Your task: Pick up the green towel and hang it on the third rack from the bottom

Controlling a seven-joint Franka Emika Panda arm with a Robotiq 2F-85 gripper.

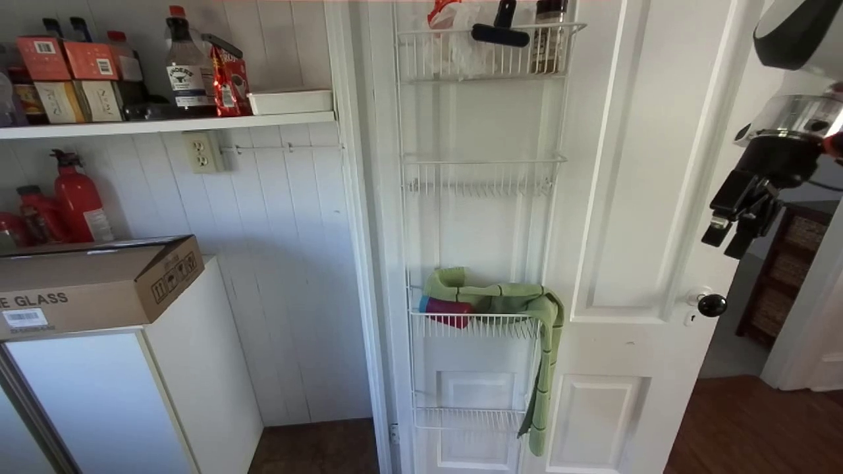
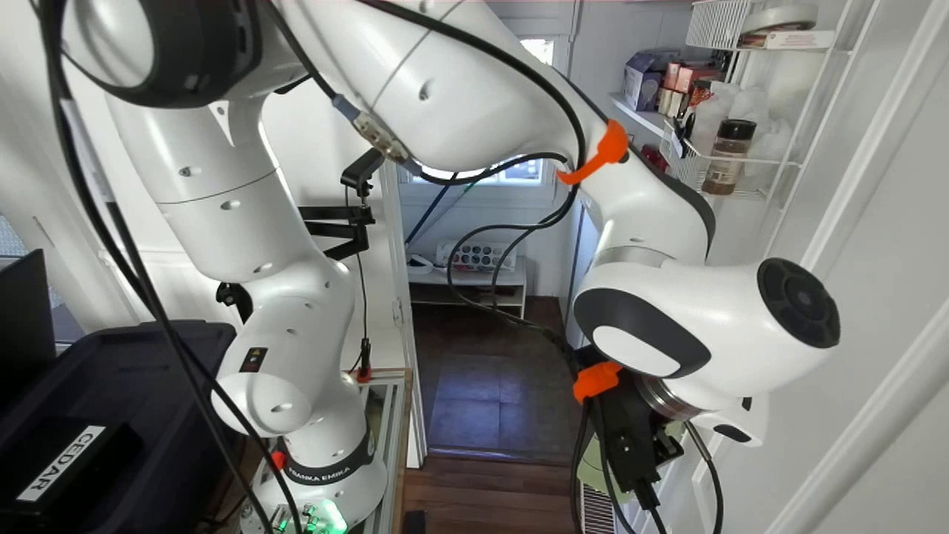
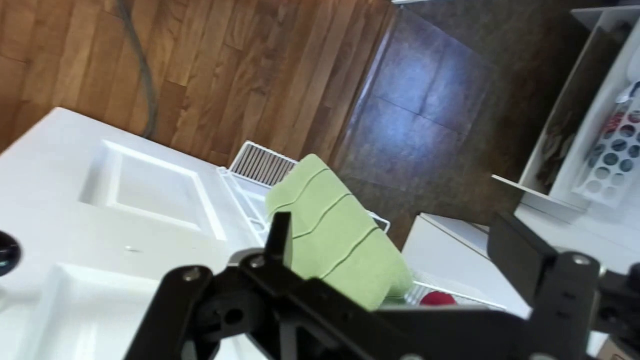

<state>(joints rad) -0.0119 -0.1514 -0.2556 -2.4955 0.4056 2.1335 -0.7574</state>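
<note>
The green towel (image 1: 548, 349) lies in the second rack from the bottom (image 1: 474, 316), with one end hanging over its right side past the bottom rack (image 1: 471, 410). In the wrist view the towel (image 3: 335, 235) shows below and between the fingers. A green patch of it (image 2: 593, 471) shows beside the gripper in an exterior view. The third rack from the bottom (image 1: 487, 160) is white wire and holds nothing visible. My gripper (image 1: 724, 241) is to the right of the racks, above the door knob, apart from the towel. In the wrist view the gripper (image 3: 400, 240) is wide open and empty.
A red and blue cup-like item (image 1: 454, 311) sits in the towel's rack. The top rack (image 1: 484, 78) holds a plastic bag, a jar and a black-handled thing. The racks hang on a white door (image 1: 599, 349) with a black knob (image 1: 712, 305). A cardboard box (image 1: 85, 283) stands left.
</note>
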